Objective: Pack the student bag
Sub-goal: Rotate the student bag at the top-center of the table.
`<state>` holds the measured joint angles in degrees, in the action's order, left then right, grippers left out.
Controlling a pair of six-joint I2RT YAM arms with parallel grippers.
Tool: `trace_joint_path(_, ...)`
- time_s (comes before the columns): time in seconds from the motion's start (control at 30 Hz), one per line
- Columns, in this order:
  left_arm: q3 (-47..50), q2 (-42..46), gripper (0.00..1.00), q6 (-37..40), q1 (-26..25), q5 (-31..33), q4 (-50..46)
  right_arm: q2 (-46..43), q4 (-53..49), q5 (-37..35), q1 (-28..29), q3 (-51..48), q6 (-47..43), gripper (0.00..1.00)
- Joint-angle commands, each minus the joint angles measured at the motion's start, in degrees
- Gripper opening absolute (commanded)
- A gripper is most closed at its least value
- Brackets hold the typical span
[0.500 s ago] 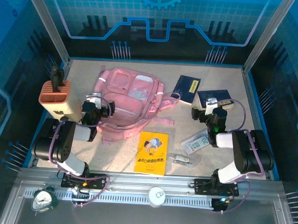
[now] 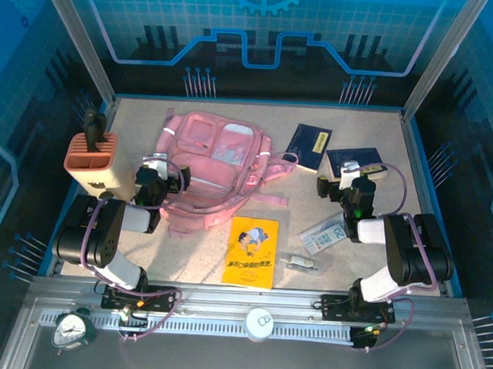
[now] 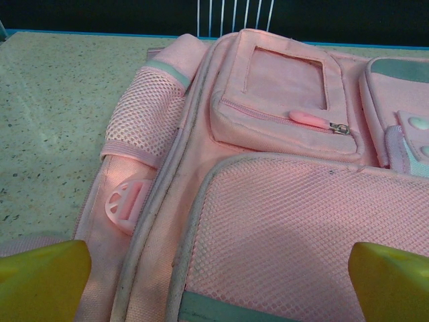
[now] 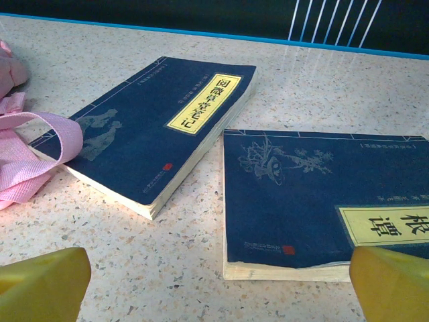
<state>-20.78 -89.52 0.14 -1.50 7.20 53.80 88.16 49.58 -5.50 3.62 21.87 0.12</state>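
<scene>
**Packing not begun: both grippers empty, bag to be opened first**

Nearest the arms, at six o'clock on the table (image 2: 184, 268), a yellow book (image 2: 252, 253) lies flat. A small printed packet (image 2: 324, 236) lies at four o'clock.

Farther out, the left gripper (image 2: 155, 161) hovers at the student bag's (image 2: 210, 162) nine o'clock edge. Its yellow fingertips (image 3: 40, 278) are spread wide and hold nothing. The right gripper (image 2: 351, 169) hangs at two o'clock, equally wide and empty, over the near edge of one dark blue book (image 4: 315, 194). A second blue book (image 4: 161, 127) lies just beside it at eleven o'clock from it, with a pink strap (image 4: 47, 134) resting on its corner.

The bag lies face up at ten o'clock from the table's centre, and its front-pocket zipper (image 3: 315, 121) is drawn shut. I cannot tell whether the main compartment is open.

By my reading this is the opening step. The next move likely calls for the left fingers to find a zipper pull or the bag's mouth and hold it open. The right gripper could then close on a blue book's edge.
</scene>
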Motion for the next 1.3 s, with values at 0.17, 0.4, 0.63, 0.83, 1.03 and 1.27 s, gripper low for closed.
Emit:
trace_joint_path(0.17, -0.9, 0.5, 0.99, 0.7, 0.2, -1.4, -0.3, 0.3, 2.0, 0.5, 0.4, 0.8, -0.7, 0.99)
trace_joint_path(0.4, -0.9, 0.5, 0.99, 0.7, 0.2, -1.4, -0.2, 0.3, 2.0, 0.5, 0.4, 0.9, -0.8, 1.00)
trace_joint_path(0.63, -0.9, 0.5, 0.99, 0.6, 0.2, -1.5, -0.4, 0.3, 2.0, 0.6, 0.4, 0.8, -0.7, 1.00)
trace_joint_path(0.83, -0.9, 0.4, 0.99, 0.6, 0.2, -1.2, -0.1, 0.3, 2.0, 0.7, 0.3, 0.8, -0.7, 1.00)
trace_joint_path(1.03, 2.7, 3.7, 0.99, 0.3, 0.2, -0.8, 3.8, -1.6, 3.4, 0.9, 0.5, -0.8, -1.0, 1.00)
trace_joint_path(1.27, 4.6, 18.4, 0.99, -1.0, 0.2, 0.3, -5.6, -14.7, -11.1, -1.0, 0.7, 0.4, 1.1, 0.99)
